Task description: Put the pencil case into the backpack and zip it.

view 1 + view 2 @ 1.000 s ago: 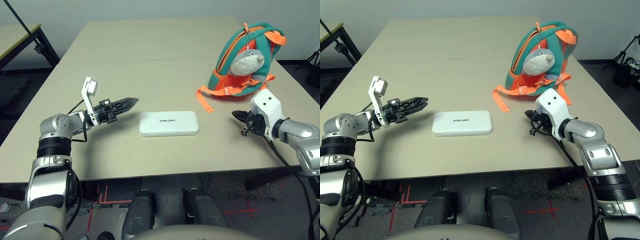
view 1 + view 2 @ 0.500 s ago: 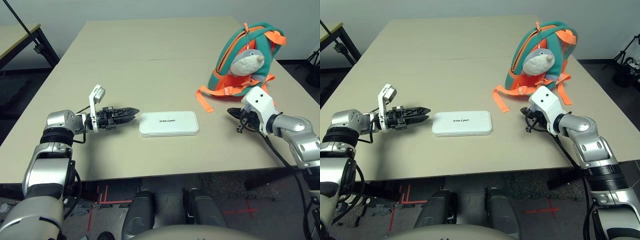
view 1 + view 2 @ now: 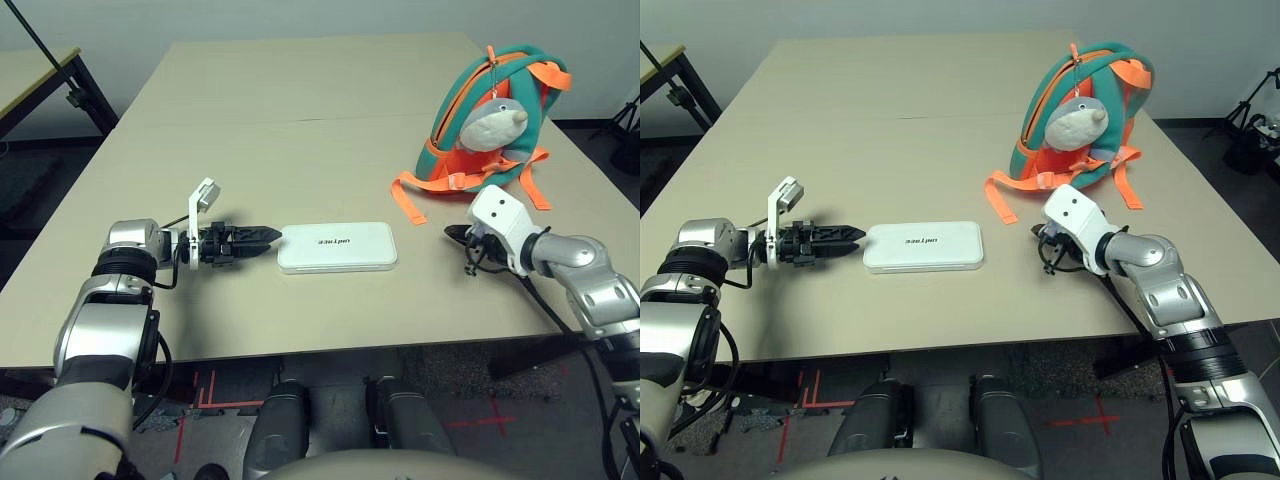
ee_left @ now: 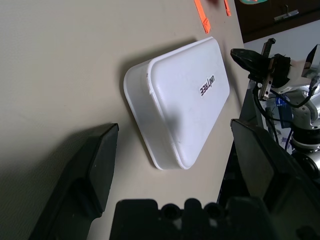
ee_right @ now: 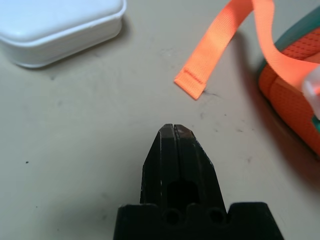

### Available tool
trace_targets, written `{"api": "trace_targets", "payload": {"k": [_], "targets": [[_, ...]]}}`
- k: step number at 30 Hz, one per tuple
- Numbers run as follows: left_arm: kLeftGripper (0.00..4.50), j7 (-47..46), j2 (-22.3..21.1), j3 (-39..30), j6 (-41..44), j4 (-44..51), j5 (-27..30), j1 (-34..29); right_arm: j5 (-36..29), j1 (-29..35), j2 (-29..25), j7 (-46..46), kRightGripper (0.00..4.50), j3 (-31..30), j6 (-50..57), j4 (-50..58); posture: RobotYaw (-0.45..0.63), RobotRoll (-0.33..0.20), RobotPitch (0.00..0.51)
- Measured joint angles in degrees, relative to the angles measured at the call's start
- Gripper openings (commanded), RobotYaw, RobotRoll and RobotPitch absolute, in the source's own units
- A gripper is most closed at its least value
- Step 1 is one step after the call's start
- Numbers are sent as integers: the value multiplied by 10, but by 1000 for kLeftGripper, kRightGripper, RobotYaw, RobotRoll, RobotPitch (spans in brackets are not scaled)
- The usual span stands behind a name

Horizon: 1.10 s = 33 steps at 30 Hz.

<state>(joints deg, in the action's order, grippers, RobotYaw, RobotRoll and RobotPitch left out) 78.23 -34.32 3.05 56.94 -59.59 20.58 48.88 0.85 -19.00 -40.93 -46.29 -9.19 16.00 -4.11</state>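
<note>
Nearest, a dark floor (image 3: 340, 415) marked with red lines (image 3: 497, 421) is showing below the table's near edge. The pale beige table (image 3: 240, 320) is stretching away, a thin seam running across its far part. On its near half, the white pencil case (image 3: 338, 248) is lying flat, lettering up. Just left of it, the left gripper (image 3: 279, 235) is pointing at its left end, fingers spread wide and holding nothing. Right of the case, the right gripper (image 5: 175, 125) is hovering closed and empty. Farther right, the teal and orange backpack (image 3: 545, 110) is standing on the table, its grey-white plush charm (image 3: 494, 125) hanging in front and an orange strap (image 3: 408, 202) trailing nearer. Beyond, a grey wall (image 3: 300, 18) is rising; another table (image 3: 28, 78) is standing far left, a black tripod (image 3: 1247, 108) far right.

Compared with a second ago, both grippers are sitting closer to the case, while the backpack is keeping its place.
</note>
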Motion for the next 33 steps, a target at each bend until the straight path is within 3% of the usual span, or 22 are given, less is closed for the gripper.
{"api": "trace_targets", "payload": {"k": [10,33], "targets": [[4500,-1,4,-15,-4,-11,-8,1,50,-38,37,-10,12,-63,-22,-26,68,0,69],[4500,0,5,-21,-4,-12,-19,1,94,-93,112,-35,12,-106,-44,-68,67,0,77]]}}
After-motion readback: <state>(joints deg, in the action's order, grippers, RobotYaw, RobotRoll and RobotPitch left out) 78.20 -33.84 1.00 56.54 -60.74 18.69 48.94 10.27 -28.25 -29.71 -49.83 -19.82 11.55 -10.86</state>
